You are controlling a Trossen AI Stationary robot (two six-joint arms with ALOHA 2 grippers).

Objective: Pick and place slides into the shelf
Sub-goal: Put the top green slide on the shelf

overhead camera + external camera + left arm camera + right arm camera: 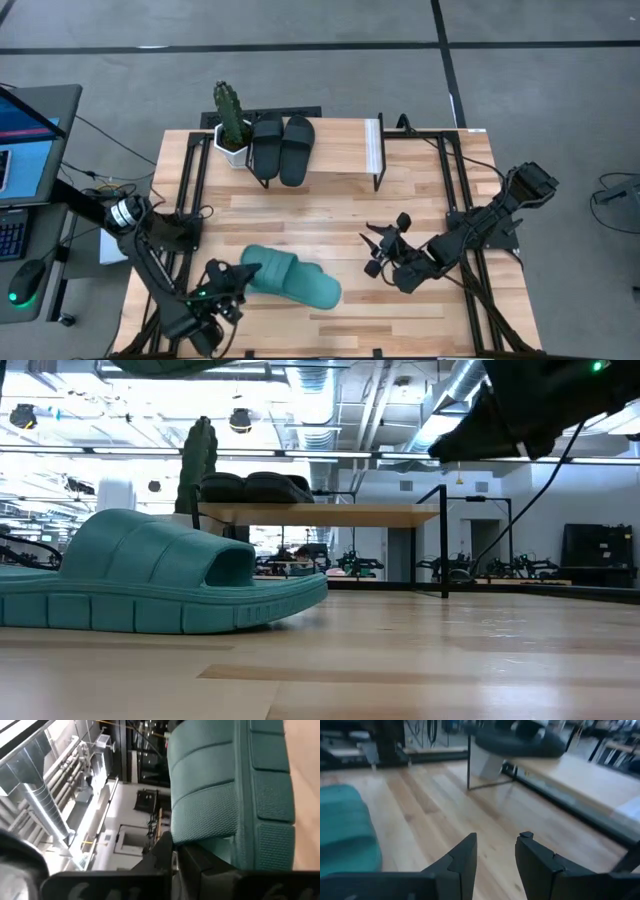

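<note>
High view, lower left: left gripper (pixel 240 272) closed on the strap end of a teal slide (pixel 290 278), which is held above the wooden table (pixel 420 320) at lower centre.
High view, upper centre: cactus in a white pot (pixel 232 125); beside it the black pair of slides (pixel 282 148) on the shelf (pixel 372 152).
High view, right of centre: right gripper (pixel 385 245) above bare table, fingers parted, holding nothing.
Low view only: another teal slide at left resting flat on its sole; shelf panel raised on thin black legs at centre.
Left wrist view only: ribbed, dimpled texture of the teal strap, pinched by the dark fingers (pixel 197 865).
Right wrist view only: gap between both fingers (pixel 462 862) shown empty.
Writing: none legible in any view.
</note>
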